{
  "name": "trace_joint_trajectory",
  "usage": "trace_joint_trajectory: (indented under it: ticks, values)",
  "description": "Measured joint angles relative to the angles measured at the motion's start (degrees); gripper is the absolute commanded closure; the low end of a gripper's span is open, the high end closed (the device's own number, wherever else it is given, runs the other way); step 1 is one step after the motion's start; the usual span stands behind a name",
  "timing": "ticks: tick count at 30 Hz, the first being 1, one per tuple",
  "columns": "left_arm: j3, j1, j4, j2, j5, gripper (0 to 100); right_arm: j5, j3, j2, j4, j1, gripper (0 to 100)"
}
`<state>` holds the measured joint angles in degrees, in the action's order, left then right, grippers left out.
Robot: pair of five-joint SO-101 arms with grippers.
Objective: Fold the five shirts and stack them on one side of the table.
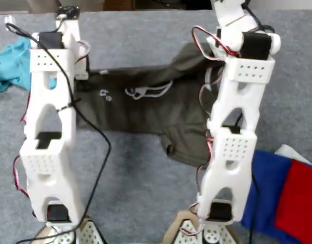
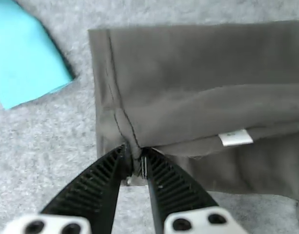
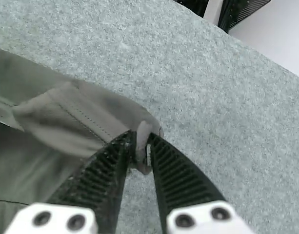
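Currently under way: the fold of the dark olive-grey cotton shirt, judged to be at an early step. The garment is lying across the upper middle of the high view, partly doubled over itself and not yet forming a compact packet.
Work done: by judgement, little. None of the garments on the grey felt table is appearing as a finished stack.
Work left: the crumpled turquoise shirt is waiting at the upper left of the high view. A royal-blue cloth and a red cloth are lying overlapped at the lower right. Whether those two are folded cannot be told.
Left gripper: the black ribbed jaws are pinching a seamed corner of the olive-grey shirt and are clamping down on the fabric. The turquoise shirt is lying just beside that corner.
Right gripper: the jaws are gripping a hemmed corner of the same shirt, with bare felt lying beyond it.
Shirt relative to grippers: the shirt body is running between the two held corners. In the high view it is spanning from the arm at frame left to the arm at frame right.
Detail: a small white sewn-in label is showing at a fold edge, near the left gripper.
Next move, judged: both corners are needing to travel together so that the fold lands square.
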<state>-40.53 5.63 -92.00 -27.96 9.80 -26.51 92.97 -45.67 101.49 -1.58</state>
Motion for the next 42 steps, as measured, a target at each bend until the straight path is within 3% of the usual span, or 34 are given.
trace_joint_trajectory:
  ticks: [9, 18, 24, 36, 42]
  values:
    - [29.3, 2.5, 18.9, 6.9, 3.9, 98, 0.8, -5.4, 3.3, 0.2, 0.1, 99.5]
    - [31.5, 2.4, 32.4, 7.3, 4.1, 98, 0.8, -31.4, 20.0, 0.2, 0.1, 99.5]
    - [32.2, 2.3, 30.8, 7.2, 8.4, 98, 0.8, -51.8, 32.3, -2.7, 0.1, 99.4]
    - [37.6, 2.5, 29.0, 6.0, 12.0, 98, 0.8, -112.5, 60.6, -32.4, -2.0, 99.4]
    - [42.9, 2.5, 29.1, 6.0, 12.9, 98, -1.9, -126.5, 68.7, -35.3, -5.7, 99.4]
